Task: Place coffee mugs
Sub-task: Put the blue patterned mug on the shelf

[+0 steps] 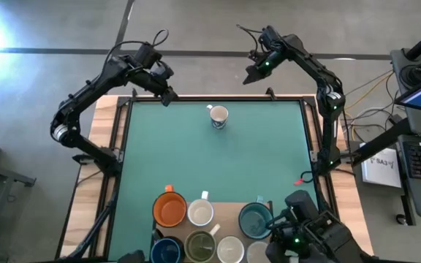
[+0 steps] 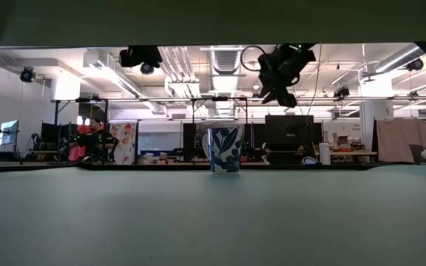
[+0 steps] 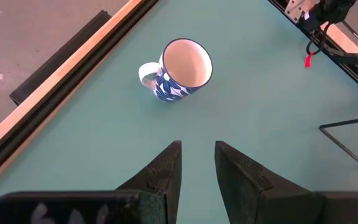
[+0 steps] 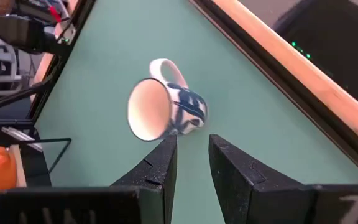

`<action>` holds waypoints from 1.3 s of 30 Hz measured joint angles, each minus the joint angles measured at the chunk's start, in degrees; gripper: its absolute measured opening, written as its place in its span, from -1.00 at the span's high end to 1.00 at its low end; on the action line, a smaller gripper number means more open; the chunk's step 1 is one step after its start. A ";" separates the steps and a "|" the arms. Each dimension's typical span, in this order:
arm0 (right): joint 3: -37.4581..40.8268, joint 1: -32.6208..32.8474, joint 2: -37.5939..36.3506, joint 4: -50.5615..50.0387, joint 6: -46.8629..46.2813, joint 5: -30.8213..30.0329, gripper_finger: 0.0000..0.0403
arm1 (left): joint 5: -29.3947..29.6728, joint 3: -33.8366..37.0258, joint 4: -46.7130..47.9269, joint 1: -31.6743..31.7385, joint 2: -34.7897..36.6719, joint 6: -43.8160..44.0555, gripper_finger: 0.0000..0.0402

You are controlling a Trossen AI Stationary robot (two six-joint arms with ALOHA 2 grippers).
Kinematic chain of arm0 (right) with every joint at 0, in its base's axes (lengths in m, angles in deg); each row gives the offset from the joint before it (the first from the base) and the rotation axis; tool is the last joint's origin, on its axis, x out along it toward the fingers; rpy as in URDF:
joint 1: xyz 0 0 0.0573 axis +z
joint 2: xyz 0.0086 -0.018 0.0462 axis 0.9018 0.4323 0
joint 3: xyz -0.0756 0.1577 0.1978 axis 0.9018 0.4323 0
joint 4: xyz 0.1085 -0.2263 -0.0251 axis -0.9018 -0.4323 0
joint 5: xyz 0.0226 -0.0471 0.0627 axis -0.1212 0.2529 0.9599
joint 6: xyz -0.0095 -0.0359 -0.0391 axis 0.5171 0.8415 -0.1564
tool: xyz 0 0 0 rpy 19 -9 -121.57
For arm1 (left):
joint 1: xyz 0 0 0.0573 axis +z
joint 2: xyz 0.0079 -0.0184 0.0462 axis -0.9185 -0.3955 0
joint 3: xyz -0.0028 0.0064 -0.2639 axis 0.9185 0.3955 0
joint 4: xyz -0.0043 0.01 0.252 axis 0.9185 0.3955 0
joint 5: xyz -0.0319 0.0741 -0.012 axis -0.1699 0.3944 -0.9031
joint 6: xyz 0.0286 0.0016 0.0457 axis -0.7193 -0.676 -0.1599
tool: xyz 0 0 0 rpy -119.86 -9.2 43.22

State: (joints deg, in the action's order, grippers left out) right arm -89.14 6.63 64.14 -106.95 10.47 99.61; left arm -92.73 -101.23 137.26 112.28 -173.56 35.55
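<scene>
A white mug with a blue leaf pattern [image 1: 217, 115] stands upright on its base on the green table, near the far edge; it also shows in the low view [image 2: 225, 149], the left wrist view [image 3: 182, 68] and the right wrist view [image 4: 163, 112]. My left gripper [image 1: 168, 96] [image 3: 197, 155] hovers above the far left corner, narrowly open and empty. My right gripper [image 1: 253, 75] [image 2: 283, 92] [image 4: 192, 149] hangs above the far edge right of the mug, also narrowly open and empty. Several other mugs cluster at the near edge: orange [image 1: 170, 210], teal [image 1: 254, 219], dark blue [image 1: 167, 252], olive inside [image 1: 199, 246], white ones [image 1: 200, 213].
The near-edge mugs sit on and around a brown board [image 1: 225, 207]. A dark device [image 1: 305, 228] stands at the near right corner. Black rails and wooden borders [image 1: 120, 146] frame the table. The green surface between the patterned mug and the cluster is bare.
</scene>
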 joint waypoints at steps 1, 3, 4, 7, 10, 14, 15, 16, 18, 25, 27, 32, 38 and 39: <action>0.50 -0.30 0.00 -0.05 -0.02 0.02 0.59 | 0.00 0.01 -0.01 0.00 0.12 -0.12 0.61; 1.67 -0.99 0.02 -0.18 -0.01 0.00 0.59 | 0.00 0.01 0.01 0.00 0.44 -0.39 0.61; 2.23 -1.35 0.02 -0.26 0.26 0.00 0.59 | 0.00 0.01 0.01 0.00 0.64 -0.45 0.61; 4.32 -2.71 0.02 -0.46 0.66 0.99 0.59 | 0.00 0.01 0.21 0.00 1.29 -0.46 0.61; 7.50 -3.71 0.02 -0.48 0.70 5.16 0.59 | 0.00 0.03 1.03 0.00 2.15 -0.46 0.61; 11.85 -3.19 0.02 -0.56 2.88 10.08 0.59 | 0.00 0.05 1.30 0.00 3.04 -0.39 0.61; 12.90 -2.90 0.02 -0.53 4.00 11.07 0.59 | 0.00 0.05 1.31 0.00 3.18 -0.32 0.61; 13.84 -2.65 0.02 -0.57 5.16 12.39 0.59 | 0.02 0.05 1.30 0.00 3.32 -0.28 0.61; 15.37 -2.47 0.02 -0.52 6.77 14.73 0.59 | 0.01 0.05 1.31 0.00 3.48 -0.27 0.61; 17.17 -3.12 0.02 0.39 9.06 15.83 0.59 | 0.02 0.07 1.30 0.00 3.42 -0.24 0.61; 16.33 -3.57 0.02 0.79 8.20 15.45 0.59 | 0.02 0.07 1.32 0.00 3.38 -0.24 0.61; 12.68 -4.26 0.02 4.10 -1.52 13.84 0.59 | 0.04 0.09 1.36 0.00 3.36 -0.65 0.61; 5.72 -4.12 0.02 3.77 -5.78 6.89 0.59 | 0.04 0.09 1.59 0.00 3.36 -1.88 0.61; 4.53 -4.30 0.02 3.78 -5.68 6.78 0.59 | 0.04 0.09 1.73 0.00 3.36 -2.34 0.61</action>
State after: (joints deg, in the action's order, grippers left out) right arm -84.61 2.33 64.16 -103.17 4.80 106.39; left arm -92.69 -101.13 138.99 112.28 -170.20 33.21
